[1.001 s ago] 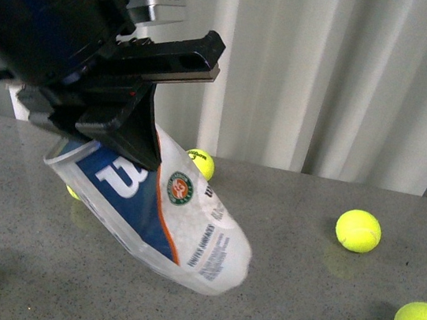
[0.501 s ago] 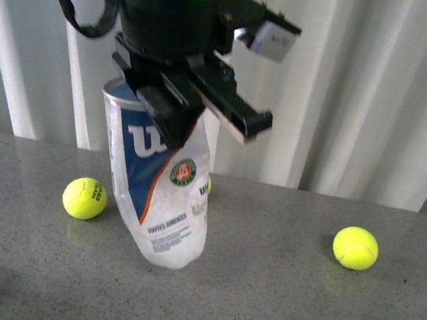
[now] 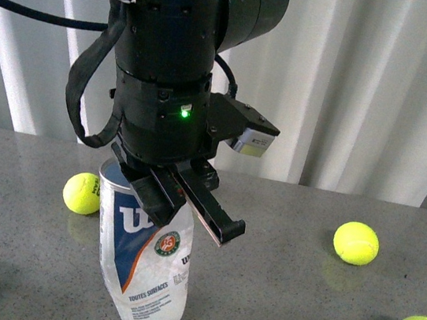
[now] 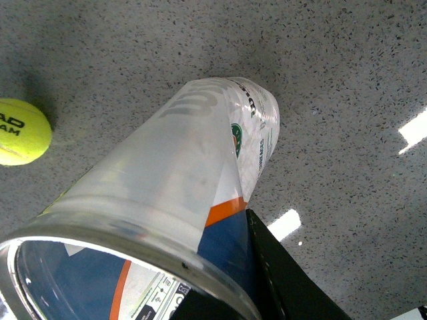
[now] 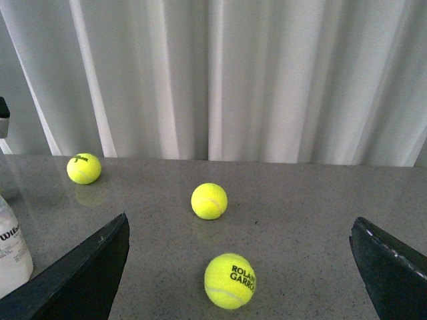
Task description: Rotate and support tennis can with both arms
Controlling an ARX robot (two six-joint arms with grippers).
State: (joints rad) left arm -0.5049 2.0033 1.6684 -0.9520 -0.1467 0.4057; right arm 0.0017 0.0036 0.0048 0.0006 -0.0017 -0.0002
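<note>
Left of centre near the front edge of the counter (image 3: 297, 299): tennis can (image 3: 141, 277), nearly upright, base down, clamped just under its silver rim by the left gripper (image 3: 184, 210) from above. Farther right, right gripper (image 5: 239, 223) spread wide, empty, facing tennis balls (image 5: 229, 281).

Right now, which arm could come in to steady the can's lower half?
The right gripper: open, empty, with the tennis can in its camera's view. The left gripper is busy gripping the can's top.

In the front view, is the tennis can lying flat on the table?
No, the tennis can stands nearly upright, with its open end at the top.
</note>
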